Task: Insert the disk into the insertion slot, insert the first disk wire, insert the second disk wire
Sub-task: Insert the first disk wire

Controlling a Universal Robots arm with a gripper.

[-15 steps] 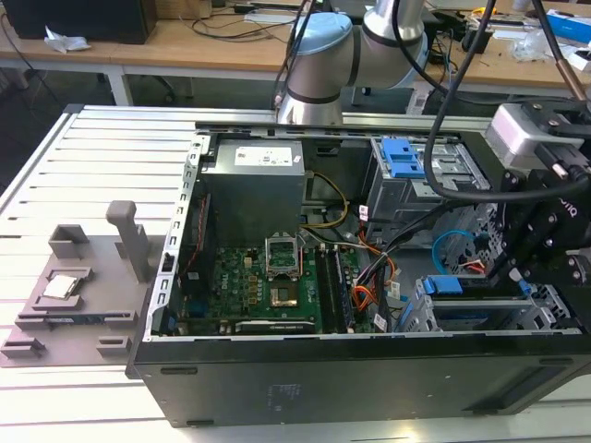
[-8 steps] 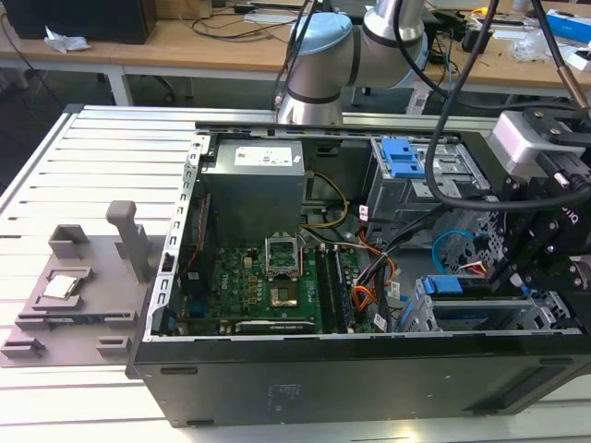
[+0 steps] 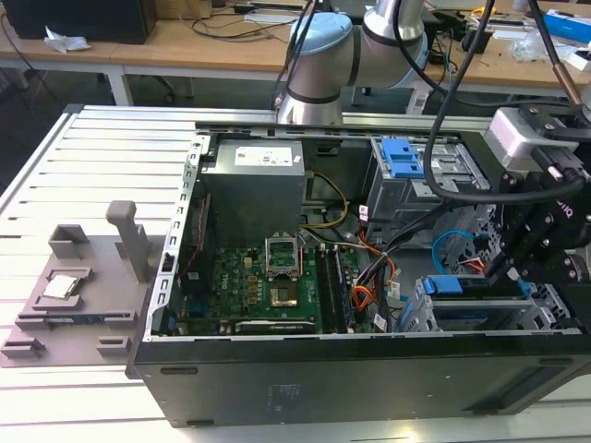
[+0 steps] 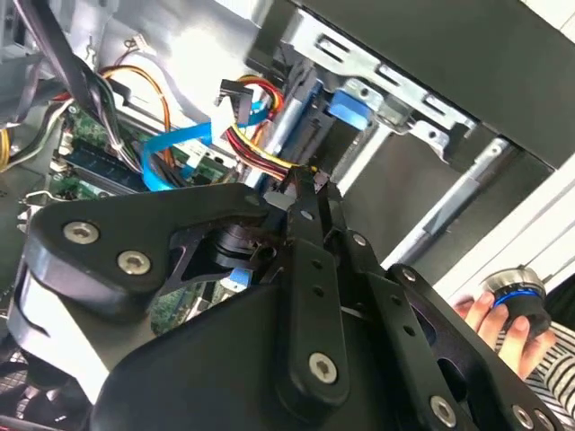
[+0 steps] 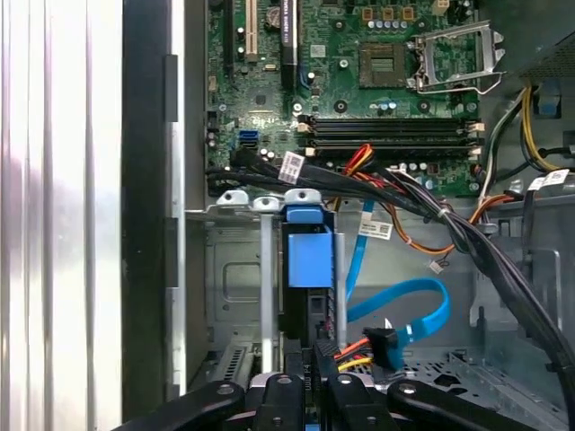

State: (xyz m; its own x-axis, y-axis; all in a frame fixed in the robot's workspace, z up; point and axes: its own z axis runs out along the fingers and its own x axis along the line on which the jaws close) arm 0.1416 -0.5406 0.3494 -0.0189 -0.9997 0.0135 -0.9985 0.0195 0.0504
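In the exterior view an open computer case [image 3: 277,369] lies on its side on the slatted counter [image 3: 111,157], so its inside faces up for the arm [image 3: 369,37] to reach in. At the exterior view's right the black tool head hangs just over the insertion slot [image 3: 417,314], the perforated silver cage near the case's front corner. The disk [image 3: 480,297] sits inside that cage with its blue bracket showing along the top, so I judge that step done. The grey cage with the blue latch [image 3: 404,157] stands further back, apart from the work.

In the second wrist view the jaws are closed together on the plug end of the first disk wire [image 4: 256,151], a red, yellow and black bundle. They hold it by the plug so that it points toward the disk's blue bracket [image 4: 350,106], near but not touching. The blue flat cable [image 4: 175,144] hangs loose beside it, likely the second wire. A person's hand [image 4: 485,314] rests outside the case on a round knob [image 4: 521,296].

In the first wrist view the disk [image 5: 310,256] stands on edge in the insertion slot [image 5: 234,278], directly ahead of the jaws. The first disk wire [image 5: 355,348] trails off from them to one side. The blue flat cable [image 5: 422,305] loops free beside the cage, over the case floor — not plugged in.
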